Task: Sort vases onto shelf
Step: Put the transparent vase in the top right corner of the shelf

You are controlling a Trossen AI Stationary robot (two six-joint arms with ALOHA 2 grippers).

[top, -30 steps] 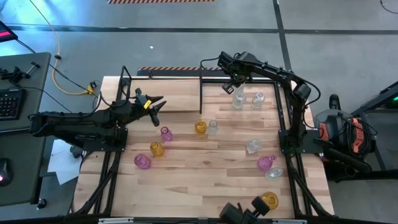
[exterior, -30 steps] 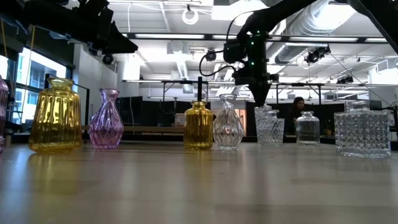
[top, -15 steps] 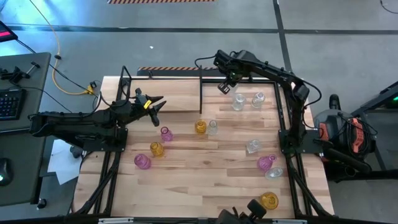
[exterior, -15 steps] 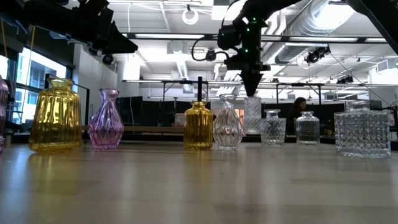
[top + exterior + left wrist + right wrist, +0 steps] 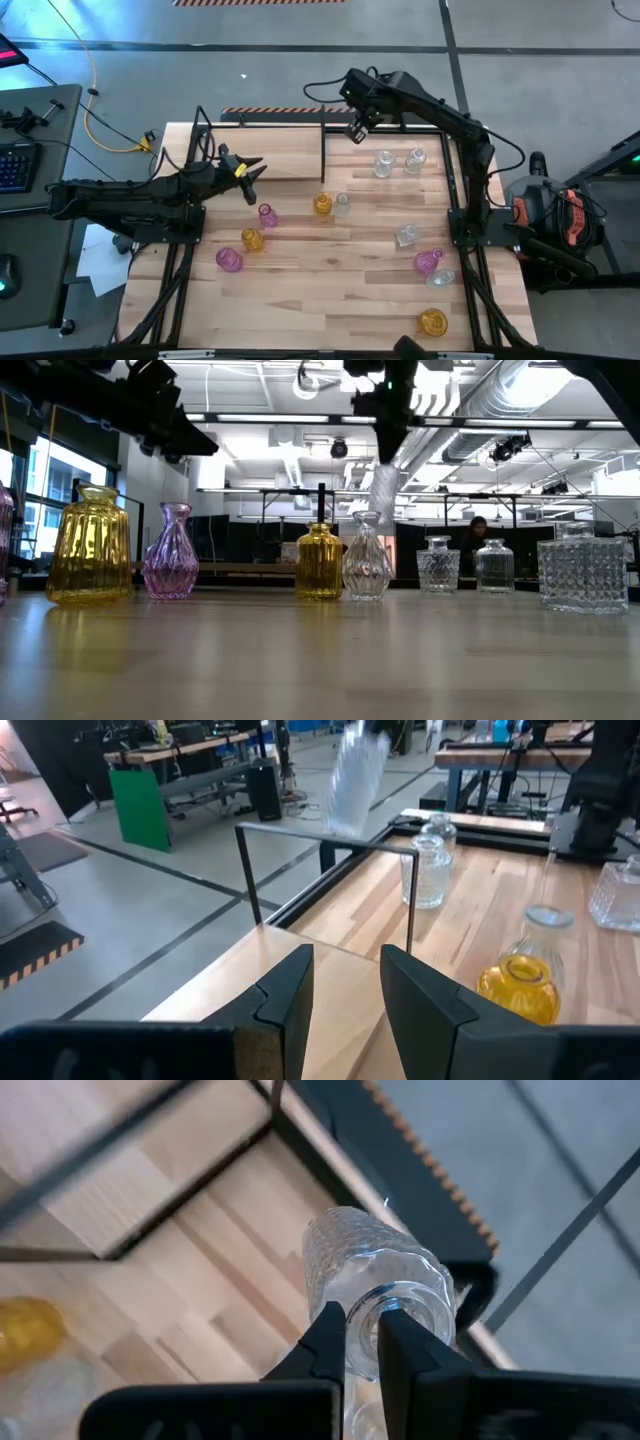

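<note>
High view: right gripper (image 5: 357,128) at far edge of table, beside shelf (image 5: 262,122) divider, clamped on clear vase (image 5: 355,132). Left gripper (image 5: 252,168) idle over shelf board, fingers part-spread, holding nothing.

Low view: clear vase (image 5: 383,493) airborne, long axis near vertical with slight tilt, neck up in fingers, base down. Other vases (image 5: 320,561) upright on table.

Right wrist view: fingers (image 5: 325,1342) pinch rim of neck; body points away from camera.
</note>
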